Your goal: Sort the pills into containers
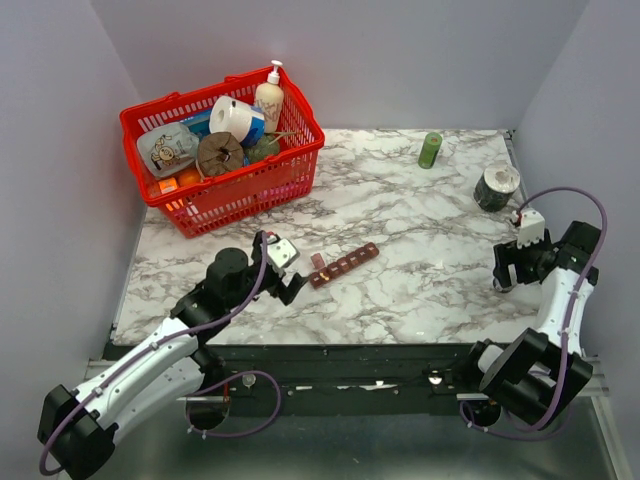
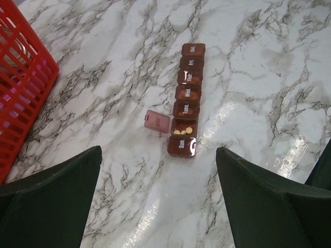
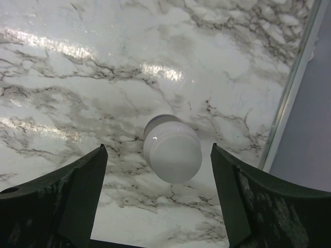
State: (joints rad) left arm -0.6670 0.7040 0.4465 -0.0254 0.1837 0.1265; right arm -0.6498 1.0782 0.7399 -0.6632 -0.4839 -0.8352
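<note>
The dark red-brown plastic pill strip with seven little boxes (image 2: 187, 93) lies left of the middle on the white marble table (image 2: 269, 62). The second box from its near end is open, with small yellow pills (image 2: 183, 130) inside. The left claw (image 2: 158, 152) hangs just near it, wide and empty. At the right edge, the right claw (image 3: 158, 149) is wide open above a white round-topped plastic bottle (image 3: 173, 150), not squeezing. I think box-filling is the step. Next, that claw must reach the bottle and close gently.
</note>
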